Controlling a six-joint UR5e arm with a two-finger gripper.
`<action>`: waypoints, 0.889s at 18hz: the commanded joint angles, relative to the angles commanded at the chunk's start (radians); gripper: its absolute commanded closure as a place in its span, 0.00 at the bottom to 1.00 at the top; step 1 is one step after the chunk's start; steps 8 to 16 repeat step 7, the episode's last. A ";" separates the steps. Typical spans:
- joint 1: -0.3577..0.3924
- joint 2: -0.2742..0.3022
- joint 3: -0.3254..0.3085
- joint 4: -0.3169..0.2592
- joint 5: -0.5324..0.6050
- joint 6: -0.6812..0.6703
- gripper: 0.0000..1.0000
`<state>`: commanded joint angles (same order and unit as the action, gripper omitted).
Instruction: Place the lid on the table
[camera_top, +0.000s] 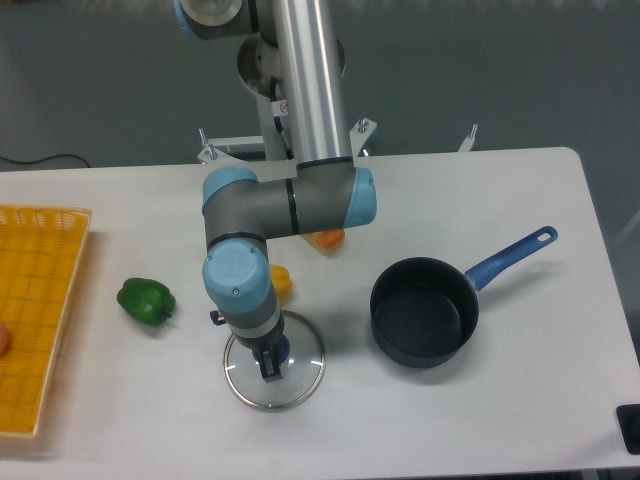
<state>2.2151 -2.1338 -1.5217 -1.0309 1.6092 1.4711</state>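
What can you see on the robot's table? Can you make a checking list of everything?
Surface: white table, smooth, rounded corner.
Job's things: lid lies flat on the table, left of the saucepan, which stands open.
Clutter: green pepper; yellow basket at left edge; yellow item and orange item partly hidden by the arm.
Grippers: tool points down over the lid's centre; open or shut cannot be told.
Cables: one dark cable at far left.
Surroundings: grey floor, metal arm mount.
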 joint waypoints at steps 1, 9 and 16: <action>0.002 0.005 0.002 0.005 0.002 -0.002 0.00; 0.000 0.051 0.025 0.012 0.000 -0.009 0.00; 0.000 0.051 0.025 0.012 0.000 -0.009 0.00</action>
